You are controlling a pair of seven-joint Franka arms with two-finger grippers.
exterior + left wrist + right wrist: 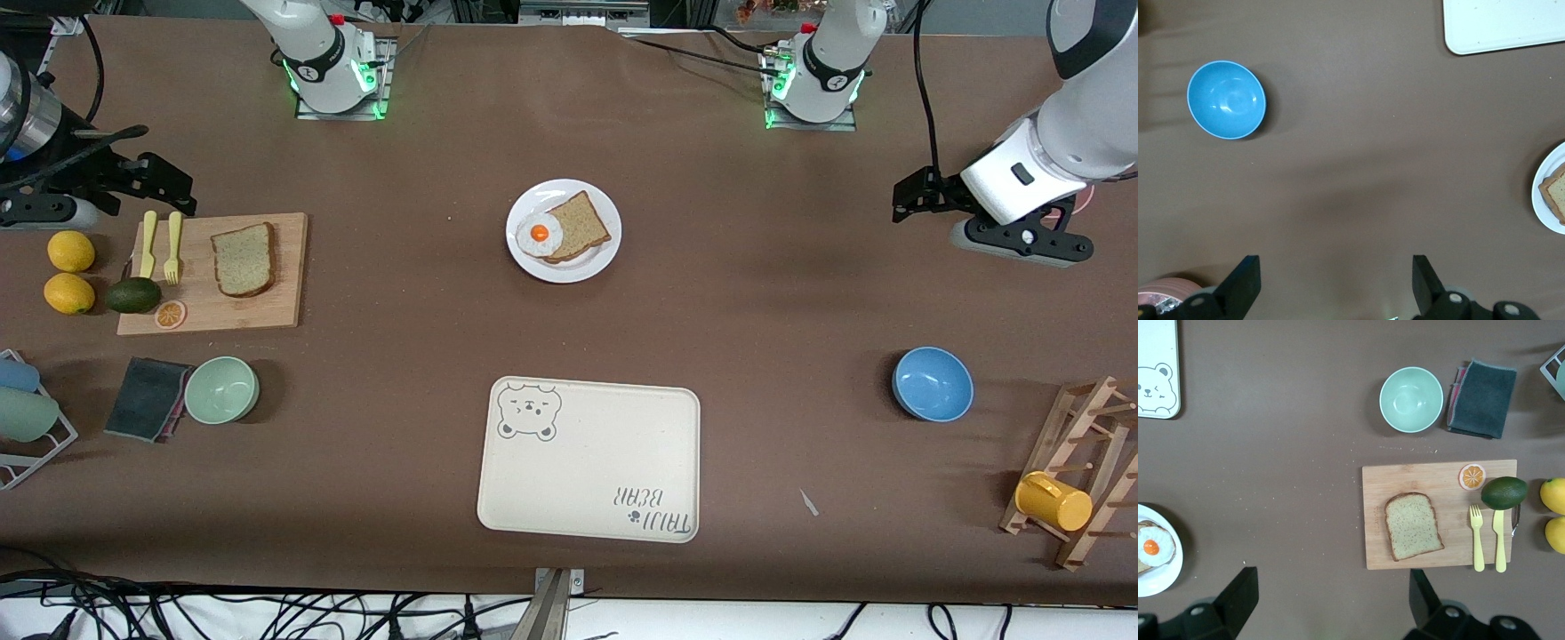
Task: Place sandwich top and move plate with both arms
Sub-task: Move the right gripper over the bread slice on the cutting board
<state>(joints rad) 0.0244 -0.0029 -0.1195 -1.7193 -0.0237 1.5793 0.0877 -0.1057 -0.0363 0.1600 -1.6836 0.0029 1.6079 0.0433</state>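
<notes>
The sandwich top (243, 260) lies flat on the wooden cutting board (284, 302) at the right arm's end of the table, well apart from the white plate (587, 264), which holds a browner slice and a fried egg (539, 234). The right gripper (1331, 603), fingers spread and empty, hovers near that board, so it is the nearer arm by far. The left gripper (1335, 283), likewise spread, waits over bare table near the blue bowl (1226, 100).
</notes>
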